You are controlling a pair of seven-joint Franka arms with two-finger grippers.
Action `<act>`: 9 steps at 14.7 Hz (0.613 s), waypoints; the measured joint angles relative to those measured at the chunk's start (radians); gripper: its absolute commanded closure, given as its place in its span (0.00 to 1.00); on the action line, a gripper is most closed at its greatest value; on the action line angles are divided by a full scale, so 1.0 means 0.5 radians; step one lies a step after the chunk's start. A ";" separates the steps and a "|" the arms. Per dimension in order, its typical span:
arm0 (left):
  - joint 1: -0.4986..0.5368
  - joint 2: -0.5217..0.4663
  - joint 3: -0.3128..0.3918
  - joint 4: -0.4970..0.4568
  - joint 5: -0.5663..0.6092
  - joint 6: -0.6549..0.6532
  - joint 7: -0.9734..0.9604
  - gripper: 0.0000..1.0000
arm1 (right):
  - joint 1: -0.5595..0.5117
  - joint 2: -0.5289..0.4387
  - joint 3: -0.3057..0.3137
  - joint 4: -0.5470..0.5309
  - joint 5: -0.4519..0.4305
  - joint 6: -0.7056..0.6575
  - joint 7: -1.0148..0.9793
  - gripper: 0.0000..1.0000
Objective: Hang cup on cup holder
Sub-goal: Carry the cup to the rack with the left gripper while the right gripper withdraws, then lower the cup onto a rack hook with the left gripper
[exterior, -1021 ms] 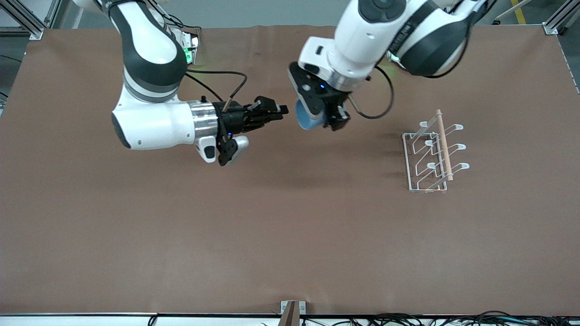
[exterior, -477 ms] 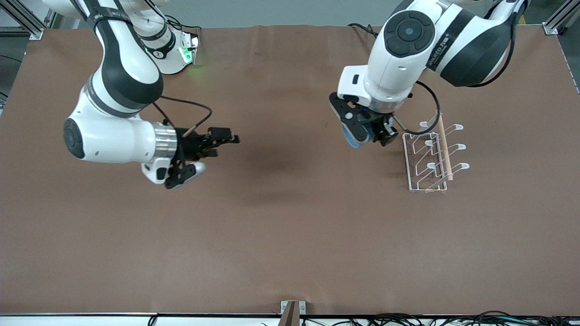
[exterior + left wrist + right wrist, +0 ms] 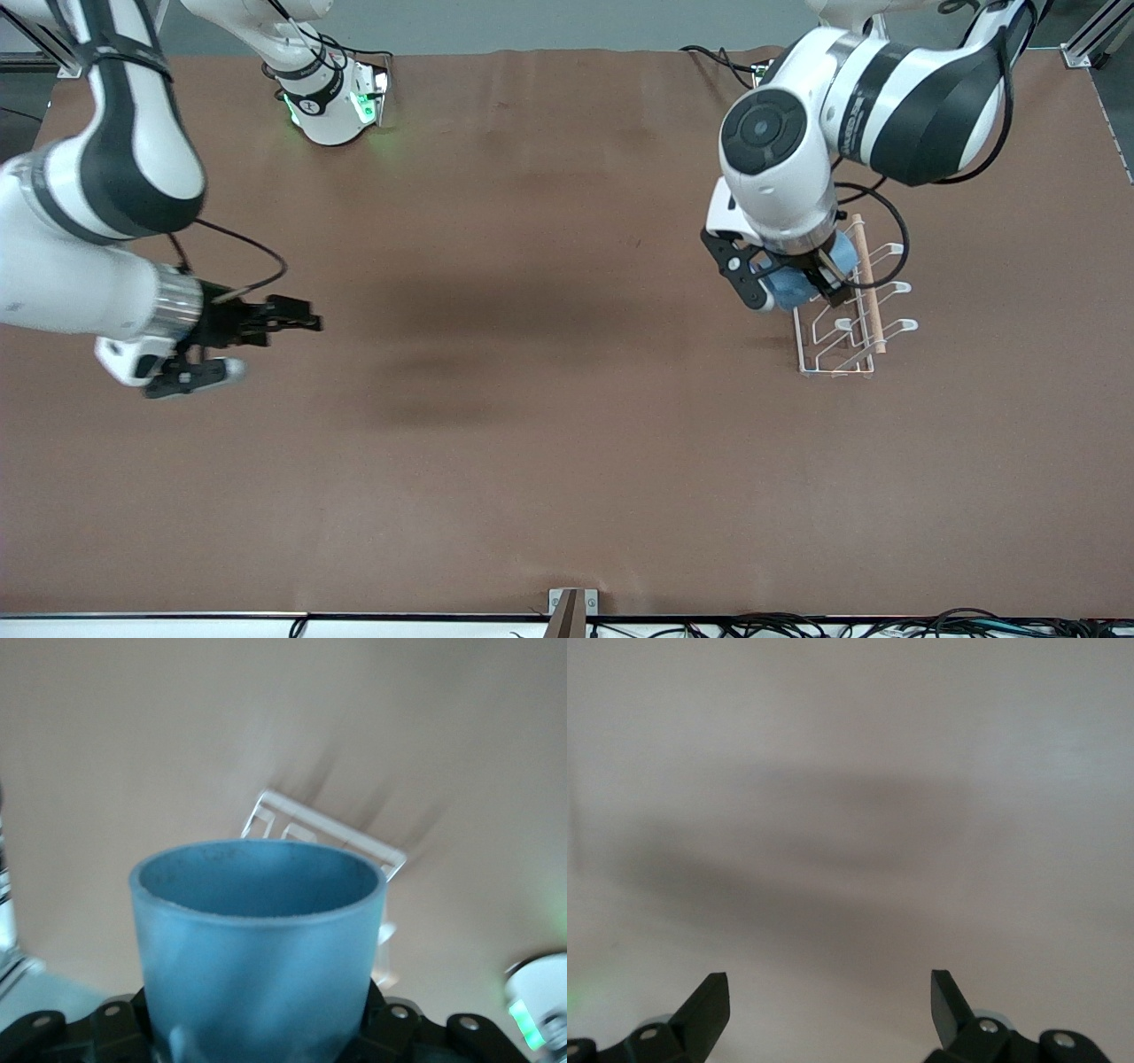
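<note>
- I have the cup (image 3: 802,282) clamped in the left gripper (image 3: 791,285), up in the air over the end of the cup holder (image 3: 842,310) that lies farther from the front camera.
- In the left wrist view the cup (image 3: 257,948) fills the frame mouth-outward, and the white wire rack (image 3: 323,828) shows past its rim.
- I judge the cup light and stiff: thin-looking plastic walls, no handle, smooth matte sides that taper slightly.
- That smoothness and taper could let it slip in the fingers, so I would grip across the body near the closed end and leave the mouth free for a prong.
- A hard squeeze might flex the wall; I cannot tell how much it gives.
- The right gripper (image 3: 266,323) is moving away, fingers spread apart and empty, over bare table at the right arm's end.
</note>
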 measured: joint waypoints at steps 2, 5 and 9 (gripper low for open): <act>-0.001 0.074 0.003 -0.045 0.230 -0.080 0.074 0.53 | -0.080 -0.034 0.000 0.095 -0.060 -0.068 -0.001 0.00; -0.004 0.138 0.003 -0.224 0.515 -0.117 0.084 0.53 | -0.113 -0.060 0.002 0.337 -0.163 -0.341 0.001 0.00; 0.023 0.161 0.033 -0.471 0.797 -0.127 0.210 0.53 | -0.067 -0.062 0.033 0.448 -0.317 -0.382 0.071 0.00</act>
